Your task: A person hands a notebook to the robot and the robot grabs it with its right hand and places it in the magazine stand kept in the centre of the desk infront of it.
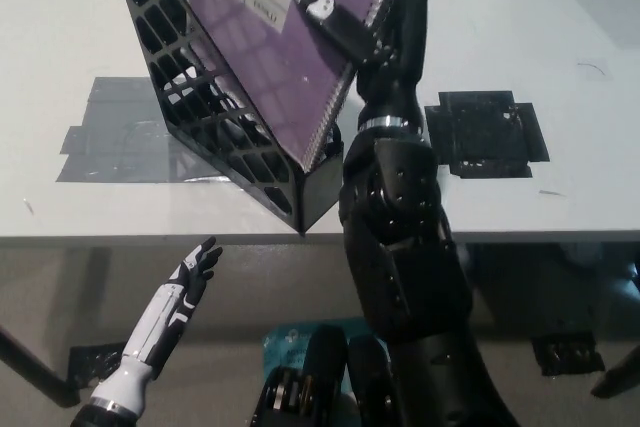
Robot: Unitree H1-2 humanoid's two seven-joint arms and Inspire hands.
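- The desk (520, 57), white and flat, is spread beneath and beyond the right hand; patches of dark tape (485, 132) are stuck to it just beside the black forearm.
- The magazine stand (215, 107), a black open-lattice holder, is seen directly to the left of the right hand. It is judged rigid but light, so it could be nudged or tipped if the notebook is pressed hard against its wall.
- The notebook (285, 32), purple-covered with a wire spiral along the edge nearest the right hand, is held tilted, its lower corner already dipped inside the stand and its top end still raised at the hand.
- It is judged light and fairly stiff across the cover, though some flex is to be expected. The cover looks smooth and may slip. The spiral edge near the top is judged the best place for a hold, since the wire gives the fingers purchase.
- The right hand (345, 12) is clamped on the notebook's upper spiral edge, with dark fingers laid over the cover.
- The left hand (192, 277) is rested low and well away from the right hand, below the desk edge, fingers spread and nothing held.
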